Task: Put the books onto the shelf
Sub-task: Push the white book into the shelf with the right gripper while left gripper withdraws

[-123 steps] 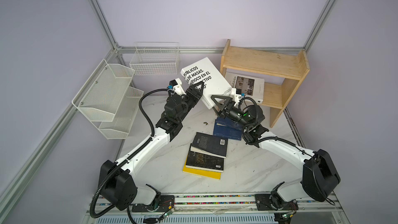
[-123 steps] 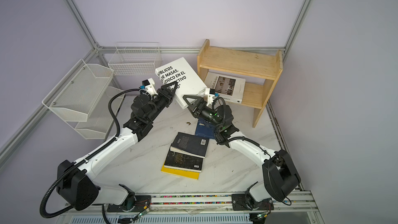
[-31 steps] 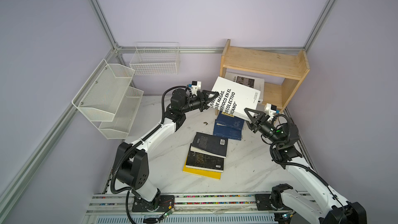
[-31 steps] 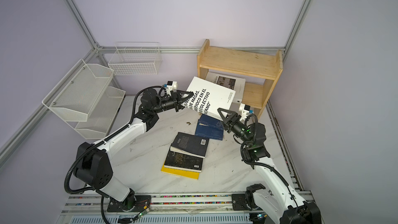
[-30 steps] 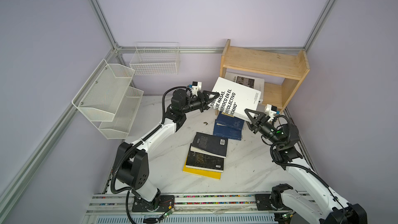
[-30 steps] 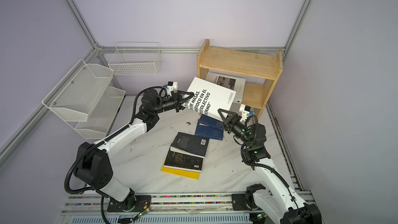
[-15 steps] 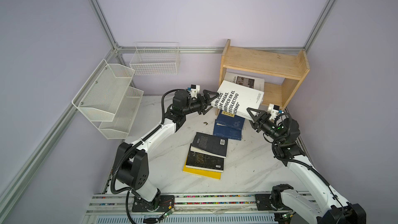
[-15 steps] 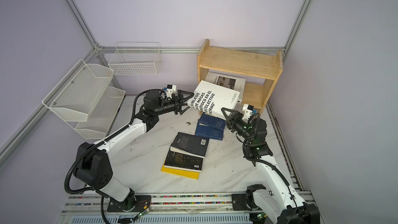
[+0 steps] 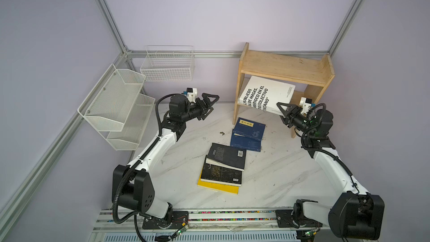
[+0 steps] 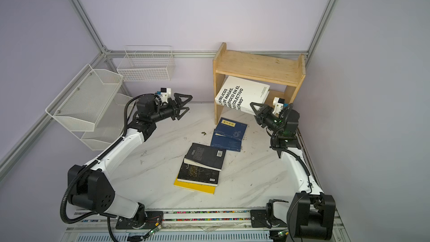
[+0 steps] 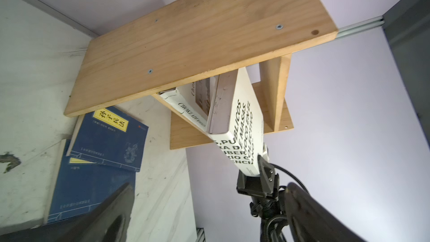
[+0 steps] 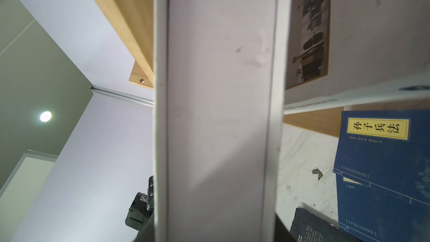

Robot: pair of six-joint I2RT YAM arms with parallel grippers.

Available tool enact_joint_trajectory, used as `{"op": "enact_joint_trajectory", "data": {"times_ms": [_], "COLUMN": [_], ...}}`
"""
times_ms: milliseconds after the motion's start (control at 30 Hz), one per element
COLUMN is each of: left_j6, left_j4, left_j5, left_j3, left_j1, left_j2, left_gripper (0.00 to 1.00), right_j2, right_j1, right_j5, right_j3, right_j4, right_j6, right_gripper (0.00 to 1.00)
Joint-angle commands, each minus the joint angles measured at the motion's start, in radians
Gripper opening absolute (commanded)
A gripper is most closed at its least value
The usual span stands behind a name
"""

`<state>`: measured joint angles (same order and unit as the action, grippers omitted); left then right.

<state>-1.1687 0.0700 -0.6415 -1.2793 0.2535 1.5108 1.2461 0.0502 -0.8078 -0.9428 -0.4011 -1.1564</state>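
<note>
Change since a second ago: the white book (image 9: 265, 96) has been let go by the left jaws, which have been drawn back leftward, and it has been carried further into the shelf (image 9: 283, 67).
Left jaws: spread fully wide with nothing held, poised above the bench (image 9: 279, 171), well apart from the shelf.
Right jaws: closed partway on the near corner of the white book, as is seen in both top views.
Held book: kept tilted, with the black-lettered cover turned upward; its far end is tucked into the lower tier beneath the top board, and its near end is left jutting out at the front.
Lower tier: a second white book (image 11: 183, 108) is laid flat there, under the tilted one.
Front of the shelf: two navy books (image 9: 250, 128) are laid overlapping on the bench, just beside the shelf's left panel.
Mid-bench: two black books (image 9: 226, 157) are stacked askew on a yellow book (image 9: 218, 186), near the navy pair.
</note>
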Motion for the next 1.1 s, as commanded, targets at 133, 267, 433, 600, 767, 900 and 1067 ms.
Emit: {"op": "enact_joint_trajectory", "data": {"times_ms": [133, 267, 433, 600, 767, 900, 1067], "left_j6": [0.235, 0.268, 0.268, 0.283, 0.289, 0.291, 0.299], "left_j4": [-0.177, -0.202, -0.197, -0.197, -0.197, -0.197, -0.202], "left_j5": [-0.009, 0.008, 0.0, -0.006, -0.021, -0.023, -0.026], "left_j3": [-0.146, -0.181, -0.22, -0.286, -0.35, -0.385, -0.434], "left_j1": [0.0, 0.0, 0.0, 0.001, 0.01, 0.02, 0.032], "left_j2": [0.046, 0.068, 0.112, 0.164, 0.224, 0.26, 0.3], "left_gripper": [1.0, 1.0, 1.0, 1.0, 1.0, 1.0, 1.0], "right_j2": [0.098, 0.165, 0.23, 0.26, 0.274, 0.299, 0.338], "right_j1": [0.005, 0.005, 0.005, 0.005, 0.005, 0.005, 0.006], "right_j5": [-0.038, -0.007, -0.019, -0.03, -0.024, -0.024, -0.037], "right_j3": [-0.187, -0.226, -0.271, -0.289, -0.272, -0.279, -0.313], "right_j4": [0.131, 0.125, 0.119, 0.117, 0.035, 0.007, 0.045], "right_j6": [0.172, 0.171, 0.175, 0.182, 0.127, 0.105, 0.122], "right_gripper": [0.41, 0.41, 0.4, 0.4, 0.4, 0.4, 0.4]}}
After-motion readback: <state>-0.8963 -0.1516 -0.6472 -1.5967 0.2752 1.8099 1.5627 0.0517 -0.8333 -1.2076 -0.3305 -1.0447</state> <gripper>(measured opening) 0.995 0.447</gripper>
